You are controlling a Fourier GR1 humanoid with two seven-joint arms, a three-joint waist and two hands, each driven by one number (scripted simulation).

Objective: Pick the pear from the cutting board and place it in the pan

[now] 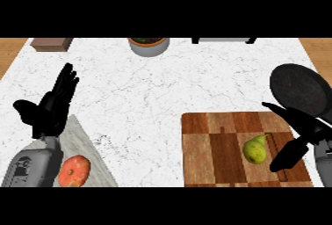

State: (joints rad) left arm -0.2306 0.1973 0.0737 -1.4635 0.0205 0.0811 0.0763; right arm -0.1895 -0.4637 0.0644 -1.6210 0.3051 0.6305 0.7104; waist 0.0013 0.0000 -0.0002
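Observation:
A green-yellow pear lies on the right half of the wooden cutting board, stem pointing up and right. My right hand hovers just right of the pear, open, thumb low near the fruit and fingers stretched above it, not touching it. The dark round pan sits beyond the board at the counter's right edge, partly behind my right hand. My left hand rests open at the left, fingers up.
An orange round fruit lies on a grey slab by my left forearm. A grey pot, a brown block and a dark appliance line the far edge of the marble counter.

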